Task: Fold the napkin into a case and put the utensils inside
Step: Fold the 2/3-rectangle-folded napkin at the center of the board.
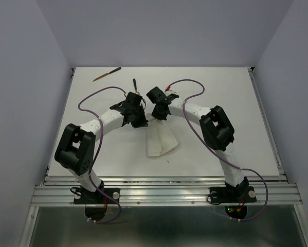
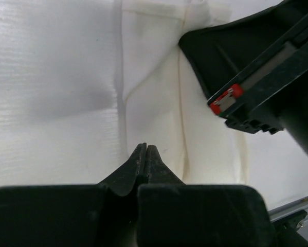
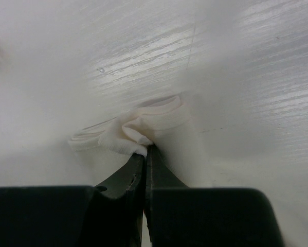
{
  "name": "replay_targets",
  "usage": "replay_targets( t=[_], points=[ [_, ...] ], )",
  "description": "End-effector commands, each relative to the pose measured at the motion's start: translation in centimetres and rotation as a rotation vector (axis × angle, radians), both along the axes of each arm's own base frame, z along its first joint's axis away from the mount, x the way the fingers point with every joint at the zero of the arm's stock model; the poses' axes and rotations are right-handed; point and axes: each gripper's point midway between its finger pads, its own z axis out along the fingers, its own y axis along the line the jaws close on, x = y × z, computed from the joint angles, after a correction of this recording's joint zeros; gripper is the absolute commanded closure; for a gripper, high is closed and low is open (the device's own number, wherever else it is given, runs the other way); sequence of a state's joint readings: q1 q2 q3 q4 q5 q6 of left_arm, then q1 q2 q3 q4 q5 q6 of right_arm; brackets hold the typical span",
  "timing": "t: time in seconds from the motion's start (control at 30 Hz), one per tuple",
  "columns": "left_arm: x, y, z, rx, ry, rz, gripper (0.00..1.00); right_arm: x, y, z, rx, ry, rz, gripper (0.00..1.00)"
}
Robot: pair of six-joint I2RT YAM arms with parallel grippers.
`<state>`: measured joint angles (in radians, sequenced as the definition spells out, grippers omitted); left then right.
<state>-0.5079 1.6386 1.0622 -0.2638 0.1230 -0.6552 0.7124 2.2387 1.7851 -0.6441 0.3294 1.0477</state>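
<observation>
Currently: folded white cloth napkin [image 1: 160,140] lies on the white tabletop [image 1: 236,103]. Left gripper [image 2: 145,153] is fully closed, tips over the napkin's far end, nothing visible between them. Right gripper [image 3: 145,153] sits just beside it, also closed, tips pinching a bunched fold at the napkin's far edge. One thin black-handled knife lies well beyond the napkin, far-left. A second dark-ended utensil [image 1: 134,84] is nearer, just past the left gripper.

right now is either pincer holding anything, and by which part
The right pincer pinches the napkin by a bunched edge. The left pincer is shut, apparently on nothing.
</observation>
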Motion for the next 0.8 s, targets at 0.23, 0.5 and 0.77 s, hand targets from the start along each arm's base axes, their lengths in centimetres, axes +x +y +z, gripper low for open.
replay_targets(
  t=[0.23,0.5,0.77],
  points=[
    [2.5,-1.0,-2.5,-0.007,0.002,0.050,1.00,-2.4,-3.7,-3.2,-0.130,0.101,-0.042,0.99],
    [1.6,-1.6,-5.7,-0.032,0.043,0.030,1.00,-2.6,-4.9,-2.8,-0.120,0.106,-0.089,0.99],
    [1.0,-0.4,-0.2,-0.016,-0.051,0.000,1.00,-2.5,-5.0,-3.1,-0.096,0.120,-0.120,0.99]
  ],
)
